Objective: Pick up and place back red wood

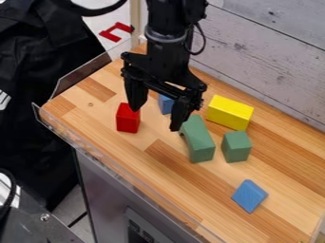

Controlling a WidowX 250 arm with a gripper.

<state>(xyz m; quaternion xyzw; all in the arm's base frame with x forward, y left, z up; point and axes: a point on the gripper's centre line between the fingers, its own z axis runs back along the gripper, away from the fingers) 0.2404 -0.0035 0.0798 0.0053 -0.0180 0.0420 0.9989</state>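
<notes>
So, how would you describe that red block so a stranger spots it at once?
Start at the wooden tabletop and find the black pincer hanging over it. By the pincer's left-hand tip in the picture is a small red block. It's the leftmost block and the only red one.

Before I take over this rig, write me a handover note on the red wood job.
End effector: open, over the board, nothing gripped.
Red block: standing on the wooden top, one fingertip right at its upper end; whether they touch I can't tell.
Neighbours: the long green block lies by the other fingertip, a blue block beyond the fingers.
Done: can't be told from this view; the block is down, so it may be before the lift or after the return.
Left: confirm which; if before, grasp, lift, set back.
</notes>
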